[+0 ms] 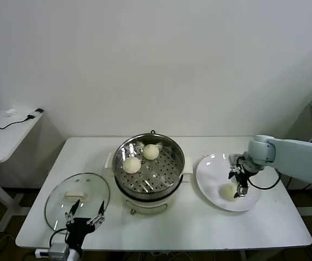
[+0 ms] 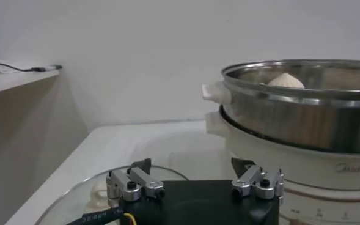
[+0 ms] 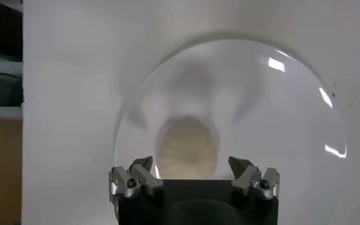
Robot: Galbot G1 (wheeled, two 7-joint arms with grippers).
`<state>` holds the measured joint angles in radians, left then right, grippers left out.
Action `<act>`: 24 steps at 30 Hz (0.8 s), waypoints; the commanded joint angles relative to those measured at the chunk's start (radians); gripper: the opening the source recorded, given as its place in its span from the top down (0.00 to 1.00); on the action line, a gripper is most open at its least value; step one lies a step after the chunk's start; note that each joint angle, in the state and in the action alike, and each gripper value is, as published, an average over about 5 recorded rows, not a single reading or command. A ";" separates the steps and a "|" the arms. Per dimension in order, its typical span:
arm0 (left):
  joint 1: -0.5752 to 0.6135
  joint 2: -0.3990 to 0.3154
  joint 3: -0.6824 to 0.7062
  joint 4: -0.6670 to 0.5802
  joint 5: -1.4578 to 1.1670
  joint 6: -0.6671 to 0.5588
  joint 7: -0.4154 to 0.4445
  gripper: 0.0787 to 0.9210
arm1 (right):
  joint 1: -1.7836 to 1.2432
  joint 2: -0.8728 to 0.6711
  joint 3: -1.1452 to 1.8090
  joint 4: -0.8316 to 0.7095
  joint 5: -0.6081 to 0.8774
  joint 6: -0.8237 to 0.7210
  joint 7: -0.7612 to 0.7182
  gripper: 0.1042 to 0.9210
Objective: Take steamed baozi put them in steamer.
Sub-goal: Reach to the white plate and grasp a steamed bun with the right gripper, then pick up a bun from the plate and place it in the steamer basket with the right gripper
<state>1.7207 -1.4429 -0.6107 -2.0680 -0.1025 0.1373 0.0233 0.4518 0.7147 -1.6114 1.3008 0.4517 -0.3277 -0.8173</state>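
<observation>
Tabletop (image 1: 199, 228): we see the steamer (image 1: 150, 191) at centre, plate (image 1: 210, 185) at 3 o'clock.
Steamer: two baozi (image 1: 132, 165) inside.
Right end effector (image 1: 238, 185): wide, over plate's baozi (image 1: 227, 192).
Left end effector (image 1: 85, 215): wide, over glass lid (image 1: 57, 204), 7 o'clock.

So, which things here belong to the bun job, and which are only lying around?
Belong to the job:
- two baozi in the steamer
- baozi on the plate
- steamer and its glass lid
- white plate
- right gripper, open over the plate's bun

Lying around:
- left gripper, open, idle over the lid
- cable on the side table
</observation>
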 commanded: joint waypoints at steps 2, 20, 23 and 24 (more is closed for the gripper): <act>0.006 0.007 -0.001 -0.001 0.000 -0.004 0.000 0.12 | -0.090 0.000 0.062 -0.023 -0.025 -0.026 0.043 0.12; 0.013 0.004 -0.002 -0.018 0.001 -0.001 0.000 0.12 | 0.111 0.010 -0.033 0.016 -0.005 0.004 -0.037 0.41; 0.012 0.003 0.002 -0.024 0.004 0.002 0.001 0.12 | 0.301 0.064 -0.132 0.017 0.035 0.065 -0.095 0.41; 0.011 0.002 0.003 -0.026 0.006 0.003 0.001 0.12 | 0.370 0.093 -0.160 0.012 0.051 0.095 -0.121 0.41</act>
<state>1.7329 -1.4385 -0.6115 -2.0857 -0.1007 0.1370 0.0234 0.4943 0.7295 -1.6185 1.3081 0.4486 -0.3302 -0.8349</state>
